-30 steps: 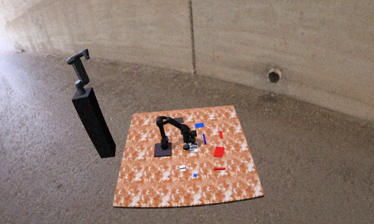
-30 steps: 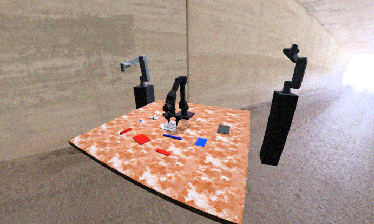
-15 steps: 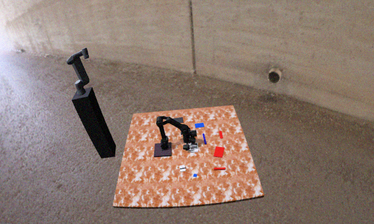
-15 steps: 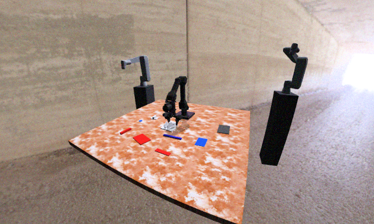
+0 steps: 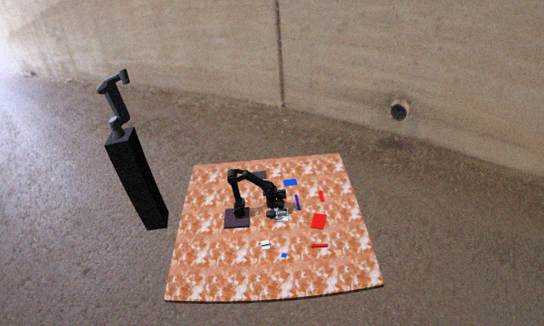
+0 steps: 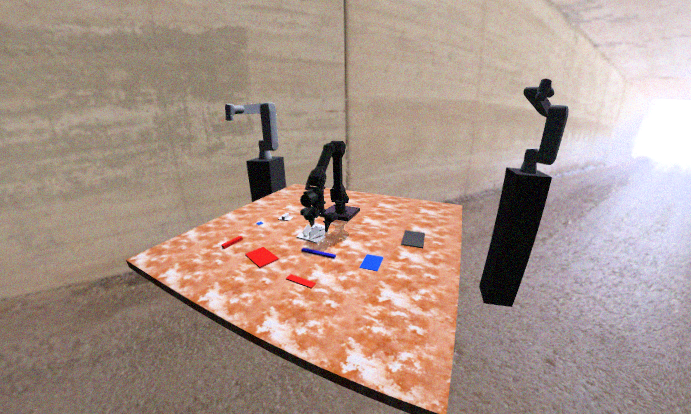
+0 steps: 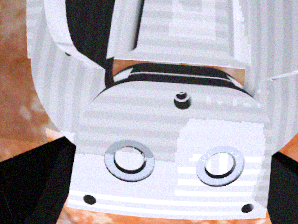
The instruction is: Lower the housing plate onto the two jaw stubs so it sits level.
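My gripper is shut on the housing plate, with a black finger at each side edge in the wrist view. The housing plate is white, with two round ringed openings, a small stud above them and two small dark holes at its near edge. Larger white curved parts extend beyond it on both sides; which of these are the jaws, I cannot tell. The white assembly sits on the table below my gripper. Pale round faces show inside both rings. Any gap under the plate is hidden.
Around the assembly lie a blue bar, a red plate, two red bars, a blue plate and a dark grey plate. A small white part and small blue square lie farther off.
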Robot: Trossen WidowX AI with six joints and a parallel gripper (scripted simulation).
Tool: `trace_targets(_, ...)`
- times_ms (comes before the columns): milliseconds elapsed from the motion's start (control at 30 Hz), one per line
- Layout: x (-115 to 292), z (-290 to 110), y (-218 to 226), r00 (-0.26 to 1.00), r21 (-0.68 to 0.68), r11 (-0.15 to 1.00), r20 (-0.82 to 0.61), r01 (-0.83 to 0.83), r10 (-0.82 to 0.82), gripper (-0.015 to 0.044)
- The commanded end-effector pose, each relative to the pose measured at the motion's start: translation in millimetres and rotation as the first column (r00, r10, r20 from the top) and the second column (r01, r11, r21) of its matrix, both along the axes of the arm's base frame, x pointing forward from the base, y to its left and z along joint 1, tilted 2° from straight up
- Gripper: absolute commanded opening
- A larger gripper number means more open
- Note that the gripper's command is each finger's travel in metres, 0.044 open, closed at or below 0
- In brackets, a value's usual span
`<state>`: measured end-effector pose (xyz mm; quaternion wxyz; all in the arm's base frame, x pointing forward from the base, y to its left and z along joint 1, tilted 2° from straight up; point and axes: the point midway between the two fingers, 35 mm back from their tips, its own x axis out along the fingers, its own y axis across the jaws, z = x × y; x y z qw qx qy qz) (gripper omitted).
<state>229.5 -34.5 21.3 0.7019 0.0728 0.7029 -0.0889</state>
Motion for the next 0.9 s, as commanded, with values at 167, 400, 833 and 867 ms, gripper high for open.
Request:
trace_targets(167,0.0,0.0,0.0,1.000,0.000,1.000,0.000,0.000,0.000,0.0440)
trace_targets(400,0.0,0.0,0.0,1.000,0.000,1.000,0.000,0.000,0.000,0.0440)
trace_targets(833,-1.5,73.9,2.1,1.000,0.004,1.000,-0.001,-0.003,0.003,0.0440)
trace_targets(867,-2.0,76.4,2.3,1.000,0.004,1.000,-0.002,-0.004,0.004,0.0440)
